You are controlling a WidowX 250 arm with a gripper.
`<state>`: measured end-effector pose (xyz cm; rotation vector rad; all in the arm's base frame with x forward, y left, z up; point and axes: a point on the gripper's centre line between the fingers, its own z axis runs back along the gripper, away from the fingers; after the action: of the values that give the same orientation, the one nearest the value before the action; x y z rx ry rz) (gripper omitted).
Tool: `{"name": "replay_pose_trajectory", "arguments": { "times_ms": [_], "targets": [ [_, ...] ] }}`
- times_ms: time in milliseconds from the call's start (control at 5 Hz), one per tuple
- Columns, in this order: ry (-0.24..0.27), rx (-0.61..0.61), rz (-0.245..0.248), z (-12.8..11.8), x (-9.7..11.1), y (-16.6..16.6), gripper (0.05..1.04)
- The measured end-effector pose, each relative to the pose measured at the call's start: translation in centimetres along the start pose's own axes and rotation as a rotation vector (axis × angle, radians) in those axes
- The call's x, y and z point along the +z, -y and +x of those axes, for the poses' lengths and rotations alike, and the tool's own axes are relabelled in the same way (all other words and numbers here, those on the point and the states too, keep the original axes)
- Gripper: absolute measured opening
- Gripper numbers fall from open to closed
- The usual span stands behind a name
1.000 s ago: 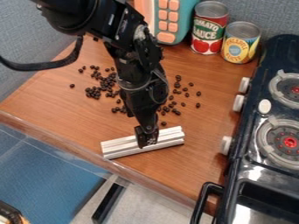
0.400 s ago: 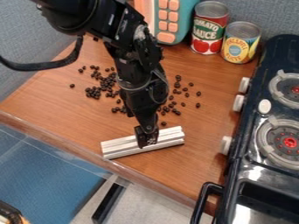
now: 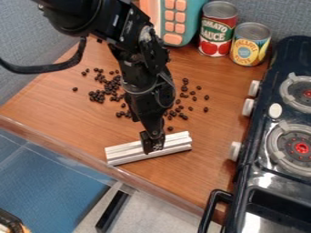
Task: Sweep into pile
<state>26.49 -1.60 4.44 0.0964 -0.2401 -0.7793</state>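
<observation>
The black gripper (image 3: pixel 152 144) hangs low over the front part of the wooden counter, at the middle of a silvery-white ridged bar (image 3: pixel 124 153). It appears shut on this bar, which lies slightly slanted close to the counter's front edge. Dark brown beans (image 3: pixel 109 87) are scattered behind the bar, with a denser cluster left of the arm. More loose beans (image 3: pixel 176 112) lie to the arm's right. The arm hides part of the counter between the two groups.
At the right stands a dark toy stove (image 3: pixel 273 136) with pale knobs and a black handle. Two cans, a red one (image 3: pixel 218 29) and a yellow one (image 3: pixel 249 44), stand at the back beside a teal and orange toy (image 3: pixel 182 20). The counter's front edge (image 3: pixel 61 144) runs diagonally.
</observation>
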Motion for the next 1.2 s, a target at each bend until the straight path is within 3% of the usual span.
{"name": "replay_pose_trajectory", "arguments": {
  "times_ms": [600, 1200],
  "targets": [
    [0.002, 0.006, -0.004, 0.03, 0.00, 0.07, 1.006],
    [-0.021, 0.015, -0.053, 0.64, -0.88, 0.59, 1.006]
  ]
}}
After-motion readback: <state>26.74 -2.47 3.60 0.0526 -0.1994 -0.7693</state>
